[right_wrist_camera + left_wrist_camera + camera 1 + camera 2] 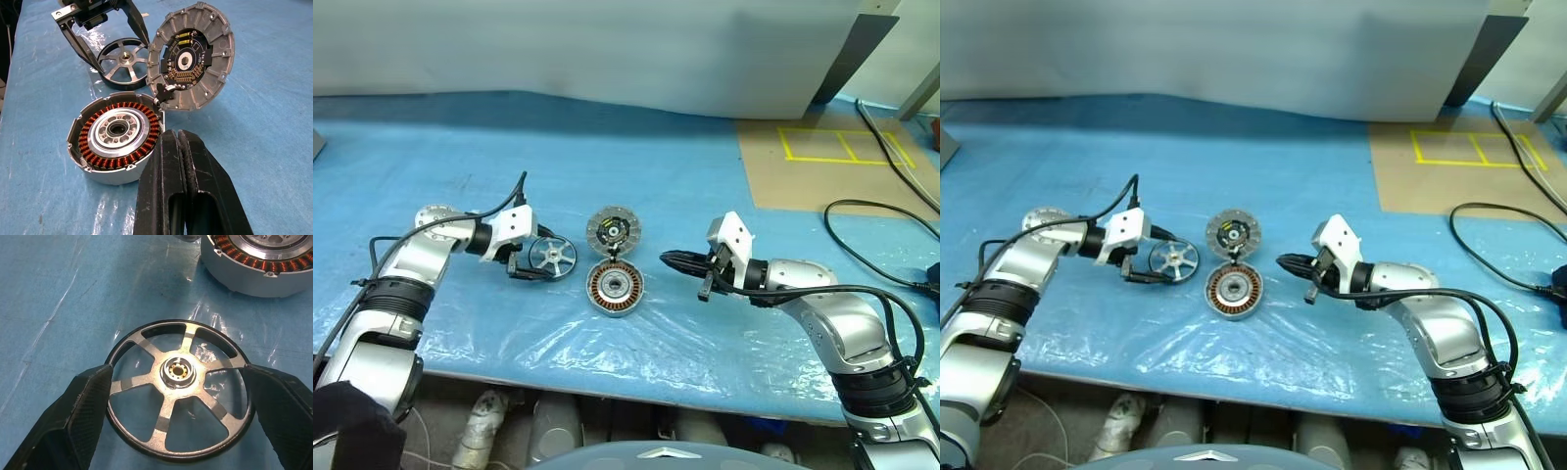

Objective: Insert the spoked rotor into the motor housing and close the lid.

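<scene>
The spoked rotor (178, 389), a black ring with silver spokes, is held tilted above the blue sheet left of the motor housing (614, 288). My left gripper (543, 259) holds the rotor, one black finger (88, 406) close against each side of its rim. The housing shows copper windings around a dark centre. Its lid (613, 230) stands swung open behind it at the hinge, ribbed inner face showing. My right gripper (664, 258) is shut with nothing in it, just right of the housing and pointing at it.
A brown cardboard sheet (832, 162) marked with yellow tape lies at the back right. Black cables (871, 211) run along the right side. Crinkled clear film (636, 343) covers the blue sheet toward the table's front edge.
</scene>
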Available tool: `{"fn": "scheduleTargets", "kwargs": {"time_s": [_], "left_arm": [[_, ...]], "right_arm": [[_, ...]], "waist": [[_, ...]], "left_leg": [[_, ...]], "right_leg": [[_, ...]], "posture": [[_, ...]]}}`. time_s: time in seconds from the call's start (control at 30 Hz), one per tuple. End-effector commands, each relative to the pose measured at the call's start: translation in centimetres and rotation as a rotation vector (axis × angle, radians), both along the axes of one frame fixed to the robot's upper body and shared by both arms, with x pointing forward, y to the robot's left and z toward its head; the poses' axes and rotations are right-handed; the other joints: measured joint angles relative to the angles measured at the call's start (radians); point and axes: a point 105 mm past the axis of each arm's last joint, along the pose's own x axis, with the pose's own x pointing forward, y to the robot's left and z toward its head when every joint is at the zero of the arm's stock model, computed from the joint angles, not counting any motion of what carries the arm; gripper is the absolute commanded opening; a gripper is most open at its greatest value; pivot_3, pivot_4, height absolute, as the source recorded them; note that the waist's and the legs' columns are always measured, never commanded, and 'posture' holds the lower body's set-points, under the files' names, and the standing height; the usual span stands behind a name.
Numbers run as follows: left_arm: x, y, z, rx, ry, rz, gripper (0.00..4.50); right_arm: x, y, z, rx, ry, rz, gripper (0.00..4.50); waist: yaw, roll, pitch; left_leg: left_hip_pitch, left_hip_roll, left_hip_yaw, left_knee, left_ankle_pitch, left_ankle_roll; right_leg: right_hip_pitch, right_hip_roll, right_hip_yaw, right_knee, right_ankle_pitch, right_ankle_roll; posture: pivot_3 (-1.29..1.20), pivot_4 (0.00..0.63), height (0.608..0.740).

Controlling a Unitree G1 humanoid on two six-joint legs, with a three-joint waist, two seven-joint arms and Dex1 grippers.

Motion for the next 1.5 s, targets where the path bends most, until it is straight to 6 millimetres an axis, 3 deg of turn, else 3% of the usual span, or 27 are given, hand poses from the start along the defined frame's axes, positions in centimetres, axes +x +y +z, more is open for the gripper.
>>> {"fn": "scheduleTargets", "kwargs": {"time_s": [0.03, 0.27, 0.37, 0.8, 1.07, 1.17, 1.43, 1.5], "left_arm": [[0.0, 0.5, -0.6, 0.057, -0.007, -0.008, 4.50], [-0.1, 0.5, -1.0, 0.068, 0.000, -0.030, 4.50], [0.0, 0.6, -1.2, 0.076, -0.010, -0.032, 3.93], [-0.3, 1.1, -2.3, 0.109, 0.017, -0.037, 3.93], [-0.3, 1.3, -2.9, 0.135, 0.008, -0.028, 1.81], [-0.4, 1.3, -2.8, 0.126, 0.017, -0.041, 1.52], [-0.5, 1.2, -2.8, 0.116, -0.018, -0.056, 1.52], [-0.2, 0.8, -2.0, 0.091, -0.048, -0.065, 1.52]], "right_arm": [[0.0, 0.3, 0.8, 0.016, -0.033, 0.008, 0.01], [0.1, 0.2, 0.8, 0.020, -0.029, -0.009, 0.01], [0.0, 0.2, 0.7, 0.019, -0.027, -0.012, 0.00], [0.2, 0.1, 0.7, 0.017, -0.024, -0.027, 0.00], [0.2, 0.1, 0.6, 0.016, -0.023, -0.032, 0.00], [0.3, 0.2, 0.6, 0.011, -0.026, -0.031, 0.00], [0.4, 0.2, 0.7, 0.013, -0.024, -0.025, 0.00], [0.1, 0.2, 0.9, 0.021, -0.023, -0.009, 0.00]], "waist": [[0.000, 0.000, 0.000], [0.000, 0.000, 0.000], [0.000, 0.000, 0.000], [0.001, 0.000, 0.000], [0.002, 0.004, -0.002], [0.010, 0.005, -0.003], [0.017, 0.007, -0.004], [0.017, 0.007, -0.004]], "left_leg": [[0.000, 0.000, 0.000, 0.000, 0.000, 0.000], [0.003, 0.000, 0.000, 0.000, 0.000, 0.000], [0.003, 0.000, 0.000, 0.000, 0.000, 0.000], [0.003, 0.000, 0.000, 0.000, 0.000, 0.000], [0.004, -0.001, 0.000, -0.001, 0.000, 0.000], [0.005, -0.001, 0.000, 0.000, 0.000, 0.000], [0.006, -0.001, 0.000, -0.001, 0.000, 0.000], [0.006, -0.001, 0.000, -0.001, 0.000, 0.000]], "right_leg": [[0.000, 0.000, 0.000, 0.000, 0.000, 0.000], [0.002, 0.000, 0.000, 0.000, 0.000, 0.000], [0.002, 0.000, 0.001, 0.000, 0.000, 0.000], [0.002, 0.000, 0.001, 0.001, 0.000, 0.000], [0.003, -0.001, 0.001, 0.000, 0.000, 0.001], [0.004, -0.001, 0.001, 0.000, 0.000, 0.001], [0.004, -0.001, 0.002, 0.000, -0.001, 0.002], [0.004, -0.001, 0.001, 0.000, -0.001, 0.002]], "posture": [[0.00, 0.150, 0.740], [0.00, 0.150, 0.740], [0.00, 0.150, 0.740], [0.00, 0.150, 0.740], [0.00, 0.150, 0.740], [0.00, 0.150, 0.740], [0.00, 0.150, 0.740], [0.00, 0.150, 0.740]]}}
